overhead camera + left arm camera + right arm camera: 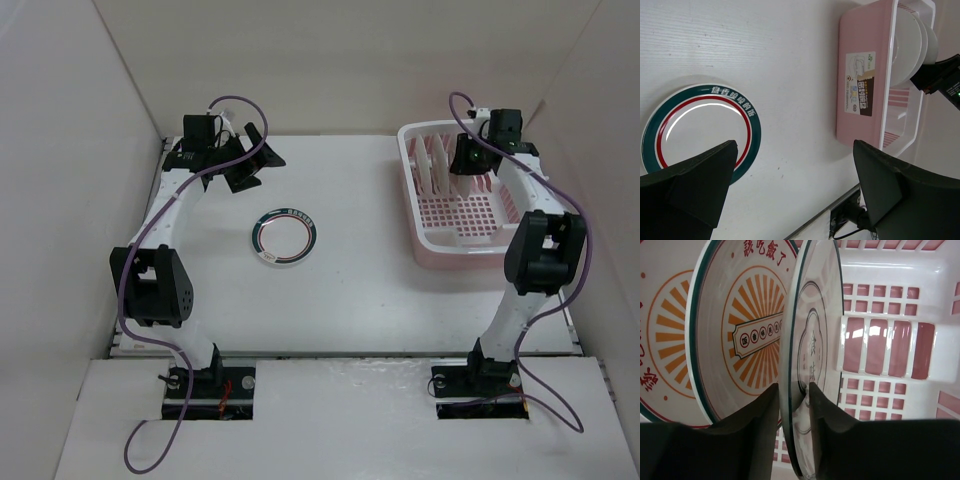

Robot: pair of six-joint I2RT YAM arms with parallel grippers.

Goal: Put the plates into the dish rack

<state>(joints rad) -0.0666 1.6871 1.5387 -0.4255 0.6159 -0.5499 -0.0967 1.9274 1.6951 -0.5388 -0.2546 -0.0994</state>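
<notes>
The pink dish rack [455,250] stands at the back right. Two plates with orange sunburst centres [740,340] stand upright in it. My right gripper [794,390] is opening around the rim of a third upright plate with a thin dark ring and centre motif [812,340], held edge-on in the rack beside them. The plate with the dark green rim band [284,233] lies flat mid-table; it also shows in the left wrist view [700,125]. My left gripper [250,160] is open and empty, behind that plate and above the table.
White walls enclose the table on the left, back and right. The rack's pink side wall with a label [862,82] faces the left gripper. The right arm's base [855,220] shows at the table's near edge.
</notes>
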